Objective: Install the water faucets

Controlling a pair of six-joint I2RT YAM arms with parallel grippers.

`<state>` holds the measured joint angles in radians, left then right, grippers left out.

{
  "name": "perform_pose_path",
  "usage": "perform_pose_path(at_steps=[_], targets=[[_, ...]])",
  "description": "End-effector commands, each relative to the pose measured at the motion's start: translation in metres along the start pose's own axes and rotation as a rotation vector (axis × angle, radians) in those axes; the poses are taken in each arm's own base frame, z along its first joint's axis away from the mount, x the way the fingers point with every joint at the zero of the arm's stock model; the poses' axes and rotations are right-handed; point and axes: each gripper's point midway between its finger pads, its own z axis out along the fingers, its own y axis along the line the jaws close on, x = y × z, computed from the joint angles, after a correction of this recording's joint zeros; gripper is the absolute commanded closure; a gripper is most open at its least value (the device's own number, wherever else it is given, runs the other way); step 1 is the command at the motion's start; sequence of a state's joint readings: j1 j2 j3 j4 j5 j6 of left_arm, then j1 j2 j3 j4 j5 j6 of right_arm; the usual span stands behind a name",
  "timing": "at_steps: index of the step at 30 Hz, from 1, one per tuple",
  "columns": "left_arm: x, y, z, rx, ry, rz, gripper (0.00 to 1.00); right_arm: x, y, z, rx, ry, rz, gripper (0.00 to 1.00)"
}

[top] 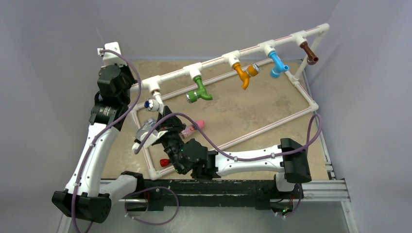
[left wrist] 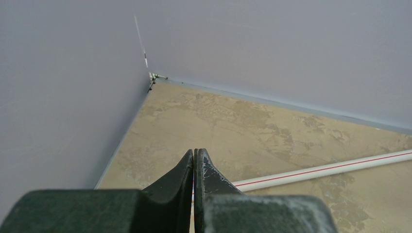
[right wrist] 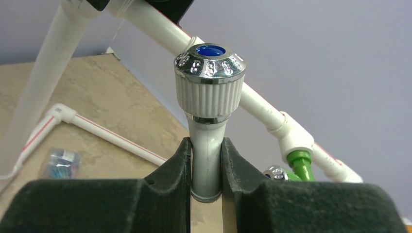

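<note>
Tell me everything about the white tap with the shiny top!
The white faucet looks like plastic. Its round knob has a ribbed white side, a shiny chrome ring with little bumps and a blue dot in the middle. Below the knob is a pale stem. It stands upright in the wrist view, pinched on both sides by the right gripper. From above, it sits just under the leftmost fitting of the white pipe frame. I cannot tell whether it is joined there.

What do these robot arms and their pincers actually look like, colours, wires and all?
Both arms, left arm and right arm, have white shells with black joint blocks; a purple cable loops along each. The left gripper and right gripper have dark, wedge-shaped fingers tapering to tips; the left's show whitish scuffs.
</note>
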<state>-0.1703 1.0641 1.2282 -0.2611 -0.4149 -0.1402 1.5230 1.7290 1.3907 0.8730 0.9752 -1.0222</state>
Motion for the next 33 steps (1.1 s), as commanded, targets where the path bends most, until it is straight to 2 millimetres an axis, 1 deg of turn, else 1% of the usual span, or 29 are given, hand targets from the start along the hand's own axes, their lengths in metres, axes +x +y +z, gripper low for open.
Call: perform_pose_path(at_steps=[1, 5, 7, 10, 14, 19, 22, 26, 33], targets=[[0.040, 0.003, -0.005, 0.003, 0.128, 0.038, 1.00, -0.001, -0.006, 0.002, 0.006, -0.014, -0.135, 1.00], [0.039, 0.003, -0.005, 0.004, 0.127, 0.037, 1.00, -0.002, -0.004, 0.004, 0.010, -0.007, -0.211, 1.00], [0.039, 0.003, -0.005, 0.004, 0.129, 0.036, 1.00, -0.005, -0.003, 0.006, 0.005, -0.013, -0.210, 1.00], [0.039, 0.003, -0.006, 0.006, 0.128, 0.036, 1.00, -0.010, 0.008, 0.010, -0.039, -0.022, -0.160, 1.00], [0.040, 0.002, -0.007, 0.010, 0.129, 0.034, 1.00, -0.011, 0.007, 0.020, -0.032, -0.010, -0.056, 1.00], [0.040, 0.002, -0.007, 0.011, 0.132, 0.034, 1.00, -0.013, -0.001, 0.032, -0.032, 0.005, 0.127, 1.00], [0.041, 0.002, -0.007, 0.011, 0.134, 0.034, 1.00, -0.017, -0.005, 0.036, -0.054, 0.004, 0.281, 1.00], [0.042, 0.002, -0.007, 0.011, 0.136, 0.035, 1.00, -0.013, -0.008, 0.039, -0.058, 0.028, 0.480, 1.00], [0.049, -0.007, -0.005, 0.047, 0.173, 0.023, 1.00, -0.009, -0.011, 0.044, -0.084, 0.061, 0.825, 1.00]])
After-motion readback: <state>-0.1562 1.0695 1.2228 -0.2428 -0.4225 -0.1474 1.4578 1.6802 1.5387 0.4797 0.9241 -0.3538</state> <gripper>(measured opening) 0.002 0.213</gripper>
